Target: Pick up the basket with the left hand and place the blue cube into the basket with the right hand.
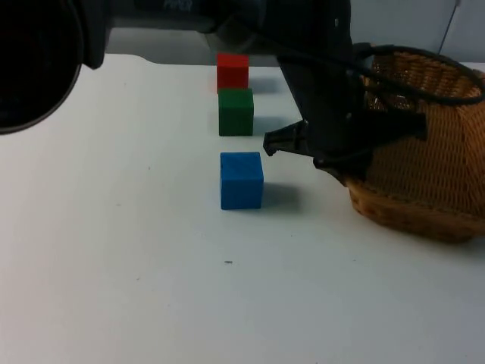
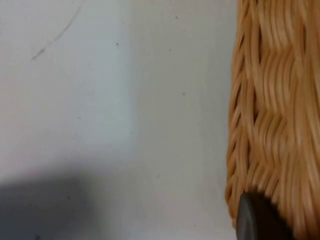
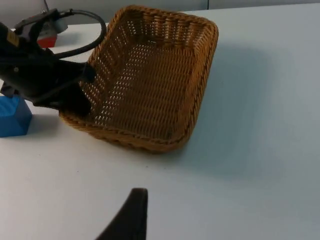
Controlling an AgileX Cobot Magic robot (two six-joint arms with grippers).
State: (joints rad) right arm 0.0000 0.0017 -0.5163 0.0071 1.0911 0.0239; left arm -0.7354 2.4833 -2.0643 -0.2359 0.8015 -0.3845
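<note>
Even, bright light on my white bench [image 1: 136, 250], no glare. Blue cube [image 1: 242, 180] throws soft shadow toward its right. Basket [image 3: 150, 90] casts broad dim shadow on bench beside it. Left wrist view fairly sharp, weave [image 2: 275, 110] clear, grey shadow patch on bench. Dark out-of-focus blob at top view's upper left.

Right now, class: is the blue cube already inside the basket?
No. The blue cube sits on the white table, beside the basket.
</note>
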